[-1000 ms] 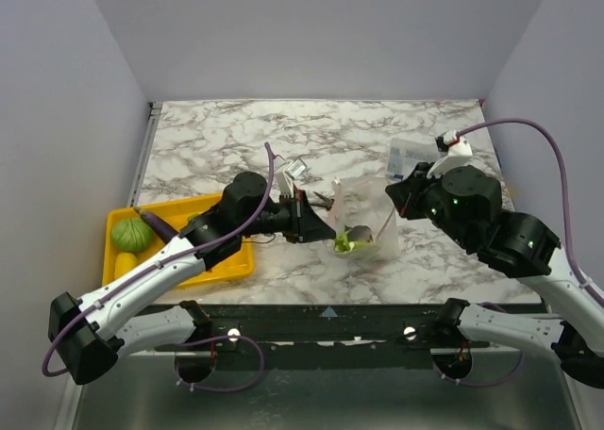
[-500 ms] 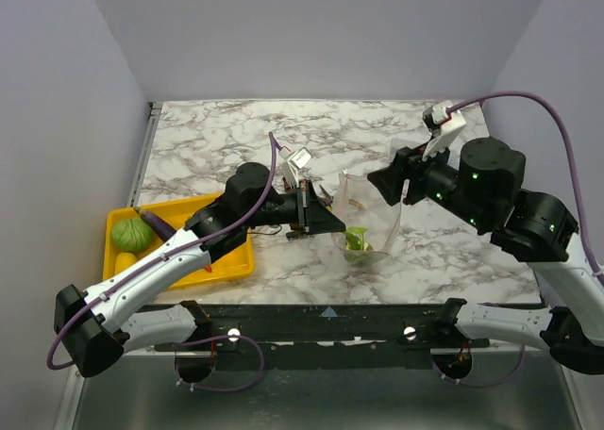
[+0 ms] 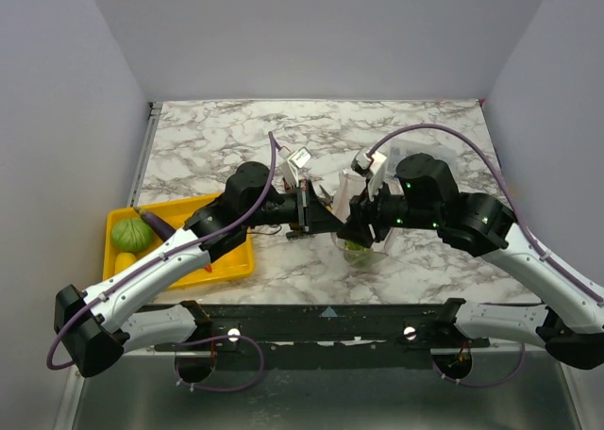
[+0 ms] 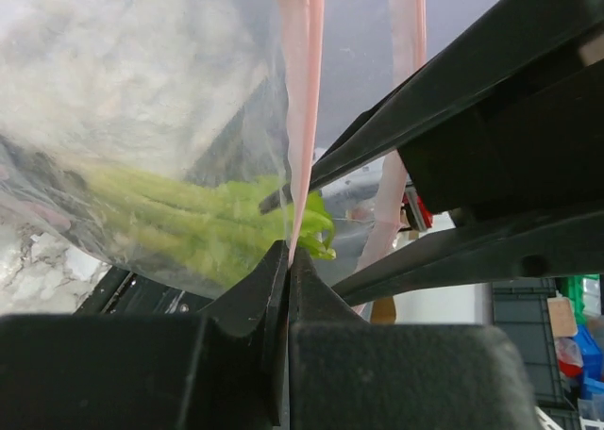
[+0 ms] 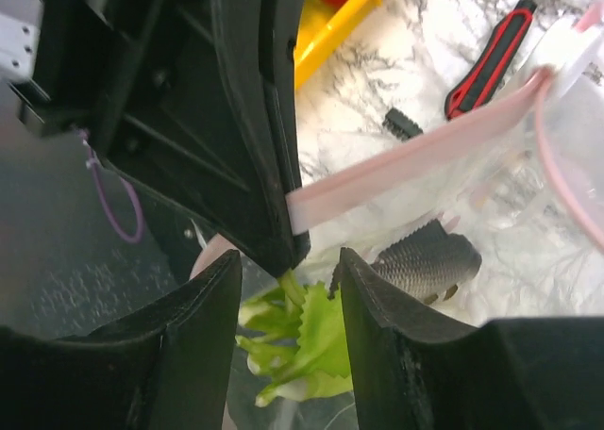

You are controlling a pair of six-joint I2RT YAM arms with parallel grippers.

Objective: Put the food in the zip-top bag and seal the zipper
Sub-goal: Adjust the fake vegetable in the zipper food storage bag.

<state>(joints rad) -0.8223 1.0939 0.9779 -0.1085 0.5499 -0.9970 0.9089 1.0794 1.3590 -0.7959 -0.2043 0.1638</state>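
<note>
**Bag held up by its strip, second jaws open beside it**

Nearest the arm bases, on the left, the yellow tray [image 3: 179, 206] holds a green fruit [image 3: 131, 234] and a yellow piece [image 3: 125, 261], so not all the food is bagged yet. Further in, at the middle of the table [image 3: 283, 138], the left gripper [image 4: 291, 260] has its jaws pressed together on the pink zipper [image 5: 415, 157] and holds the clear bag [image 4: 142, 90] up by its mouth. The bag hangs slack below, with celery [image 4: 208, 223] and a fish [image 5: 425, 265] lying in its bottom. The right gripper [image 5: 291, 260] sits just beside the left one, its jaws spread, with nothing pinched that I can see. In the right wrist view, past the bag, a red knife [image 5: 491, 57] lies on the table.

The bag looks light, thin and slippery, and its film would likely crumple or slide out of a hold. The strip is probably the firmest part, so that is the place to take it, close beside the left jaws. The toy food seems light but should weigh the bottom down.
</note>
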